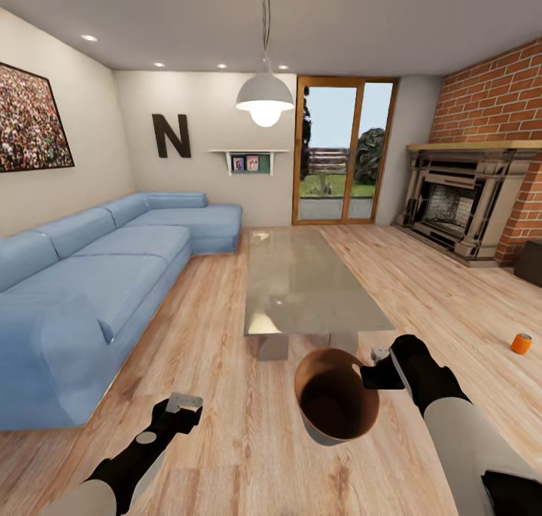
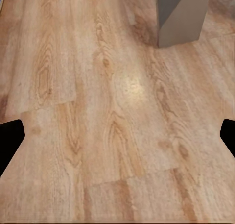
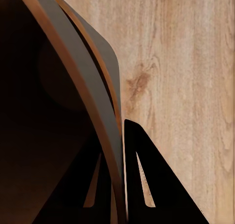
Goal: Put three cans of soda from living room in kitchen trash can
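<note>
One orange can of soda (image 1: 520,343) lies on the wood floor at the far right, well away from both arms. The other cans are out of view. The brown trash can (image 1: 331,407) hangs tilted above the floor in front of me, mouth toward the camera, its inside dark. My right gripper (image 1: 374,367) is shut on its right rim; in the right wrist view the rim (image 3: 73,77) runs between the black fingers (image 3: 147,185). My left gripper (image 1: 184,403) hovers open over bare floor (image 2: 117,136), holding nothing.
A glass table (image 1: 301,282) stands just beyond the bin; its grey leg (image 2: 178,18) is close to the left gripper. The blue sofa (image 1: 98,275) lines the left side, and the brick fireplace (image 1: 459,207) the back right. A dark object (image 1: 531,264) sits at the right edge.
</note>
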Robot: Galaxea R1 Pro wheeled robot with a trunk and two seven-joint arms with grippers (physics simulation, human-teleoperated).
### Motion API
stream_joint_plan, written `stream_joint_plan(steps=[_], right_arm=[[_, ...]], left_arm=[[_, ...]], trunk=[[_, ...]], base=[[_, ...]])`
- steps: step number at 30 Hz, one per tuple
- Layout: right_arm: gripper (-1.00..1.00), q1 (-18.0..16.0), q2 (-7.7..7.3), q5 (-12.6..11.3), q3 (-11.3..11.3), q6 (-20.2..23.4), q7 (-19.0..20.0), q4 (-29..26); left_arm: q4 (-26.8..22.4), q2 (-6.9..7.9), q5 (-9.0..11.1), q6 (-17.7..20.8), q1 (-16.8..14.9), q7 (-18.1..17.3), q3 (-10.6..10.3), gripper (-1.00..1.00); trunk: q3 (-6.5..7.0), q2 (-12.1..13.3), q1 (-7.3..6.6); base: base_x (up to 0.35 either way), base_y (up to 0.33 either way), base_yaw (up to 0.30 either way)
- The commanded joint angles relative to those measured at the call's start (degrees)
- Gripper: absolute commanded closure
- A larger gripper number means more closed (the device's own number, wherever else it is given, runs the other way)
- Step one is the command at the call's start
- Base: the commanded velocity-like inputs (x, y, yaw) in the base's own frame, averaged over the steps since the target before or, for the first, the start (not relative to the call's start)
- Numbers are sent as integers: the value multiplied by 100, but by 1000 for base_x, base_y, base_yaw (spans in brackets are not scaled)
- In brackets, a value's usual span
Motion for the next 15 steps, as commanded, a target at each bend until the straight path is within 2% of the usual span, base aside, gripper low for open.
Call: stream_joint_plan(steps=[1,10,13,14,15], right_arm=[[100,-3,2,-154,-10,24,30,-2],[100,3,0,-150,-32,24,27,5],[100,5,4,-149,-30,24,27,6],[100,6,6,-149,-28,24,24,6],[100,6,6,-149,-28,24,24,6]], left_arm=[[29,0,0,-24,5,0,0,-100],[420,7,7,-471,26,3,0,-100],[445,4,6,-789,41,5,0,-100],[518,3,7,-1199,106,2,0,-100],[541,3,7,-1264,119,1,0,-100]], trunk=[[-17,-42,22],[-179,-403,220],[-233,-523,286],[-251,-564,308],[-269,-604,330]], base=[[0,0,0],[0,0,0],[0,0,0],[0,0,0],[0,0,0]])
